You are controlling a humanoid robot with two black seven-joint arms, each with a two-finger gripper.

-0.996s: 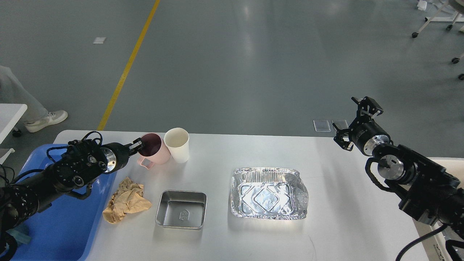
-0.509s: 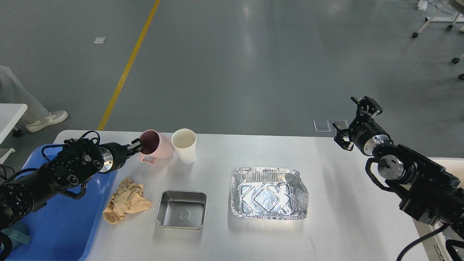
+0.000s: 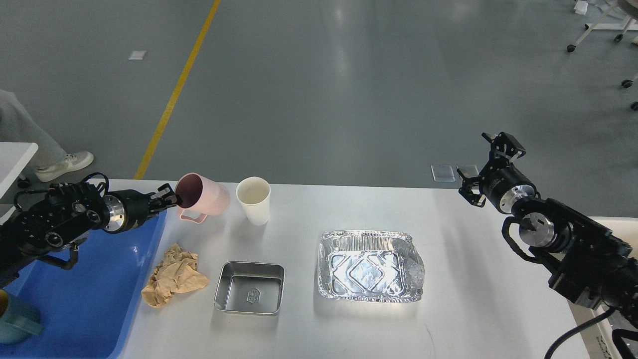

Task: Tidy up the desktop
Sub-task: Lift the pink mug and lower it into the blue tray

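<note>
Head view of the white desktop [image 3: 299, 324], which fills the lower half of the frame. The left gripper [image 3: 172, 201] is at the table's far-left edge, its fingers closed on the rim of a pink mug [image 3: 202, 198]. The mug is tipped on its side, mouth turned toward the gripper and handle pointing down, and appears lifted clear of the surface. Just beyond the mug, on the side away from the left gripper, a white paper cup [image 3: 253, 200] stands upright, near the mug but apart from it. Nearer the camera than the left gripper lies a crumpled brown paper [image 3: 173, 274], beside the rim of a blue tray [image 3: 89, 299] that sits under the left arm. A small square steel pan [image 3: 249, 288] rests to the right of the paper, and a foil tray [image 3: 370, 266] lies farther right, roughly midway between the two grippers. The right gripper [image 3: 486, 164] is raised over the table's far-right edge, well apart from every object; its fingers are spread and hold nothing.
</note>
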